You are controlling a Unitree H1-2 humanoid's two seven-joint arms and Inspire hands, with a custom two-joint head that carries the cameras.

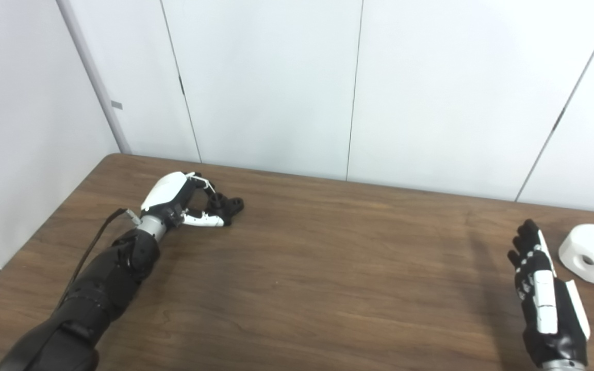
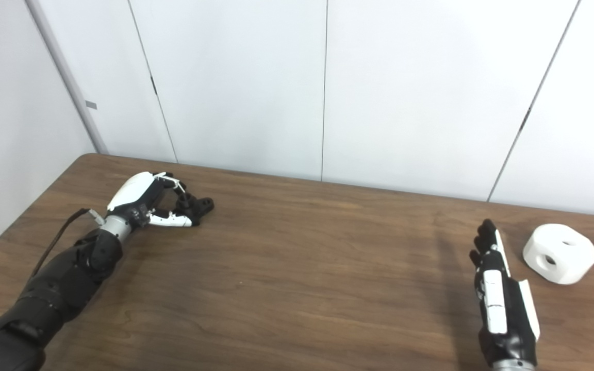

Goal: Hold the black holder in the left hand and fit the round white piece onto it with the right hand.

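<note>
My left hand (image 1: pixel 173 198) closes around the black holder (image 1: pixel 225 205) near the tabletop's (image 1: pixel 297 268) far left corner. My right hand (image 1: pixel 544 288), released, must next grasp the round white piece (image 1: pixel 593 252) at the right edge.

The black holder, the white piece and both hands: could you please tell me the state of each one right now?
black holder: on the table, the left hand's fingers curled around it, not lifted.
round white piece: resting on the table, untouched, a hole in its side facing the camera.
left hand: at the holder, fingers closing on it.
right hand: open, fingers straight, beside the white piece but apart from it.
</note>
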